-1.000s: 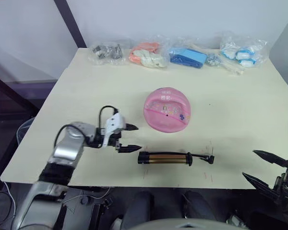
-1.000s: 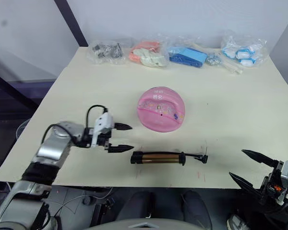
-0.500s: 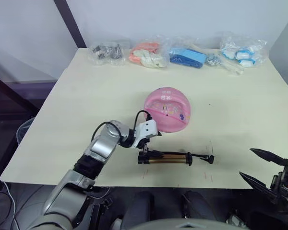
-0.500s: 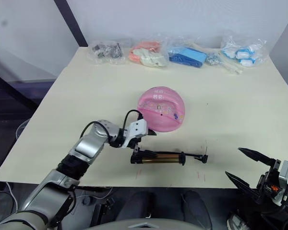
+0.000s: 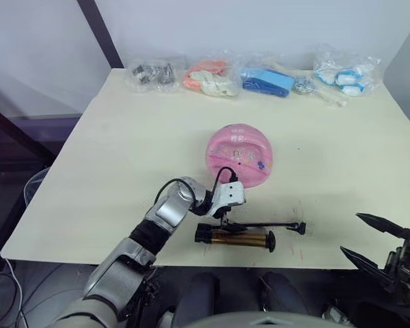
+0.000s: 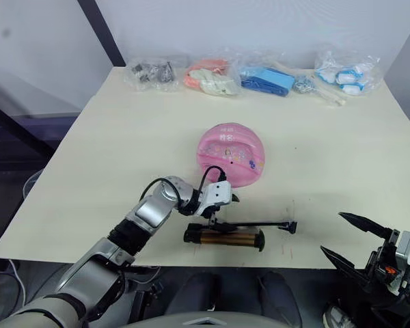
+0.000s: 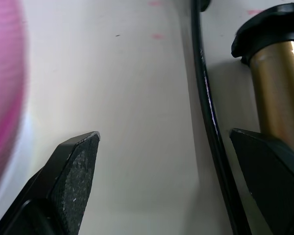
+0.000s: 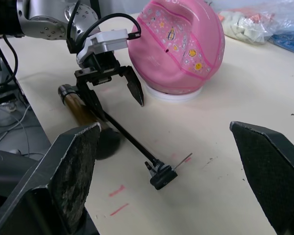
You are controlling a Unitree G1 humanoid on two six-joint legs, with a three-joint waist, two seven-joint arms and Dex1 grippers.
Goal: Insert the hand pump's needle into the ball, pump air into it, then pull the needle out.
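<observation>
The pink ball [image 5: 238, 155] sits dome-up in the middle of the table. In front of it lies the hand pump [image 5: 236, 238], its bronze barrel parallel to the front edge. Its thin black hose [image 5: 266, 224] runs along beside the barrel. The needle [image 8: 183, 159] sticks out of a small black fitting at the hose's right end. My left gripper [image 5: 227, 217] is open, low over the pump, its fingers [image 7: 76, 166] straddling the hose [image 7: 206, 98] beside the barrel [image 7: 279, 83]. My right gripper [image 5: 352, 234] hangs open off the table's front right corner, holding nothing.
Several clear bags of small items line the table's back edge: grey parts [image 5: 152, 72], orange pieces [image 5: 208, 78], blue pieces [image 5: 266, 80], white-blue pieces [image 5: 345, 72]. Bare tabletop [image 5: 123, 137] lies left of the ball. Small red marks dot the table by the needle.
My left gripper has swept right from the table's left side to the pump and come down over the hose. The barrel has shifted toward the front edge. The right gripper has barely moved.
</observation>
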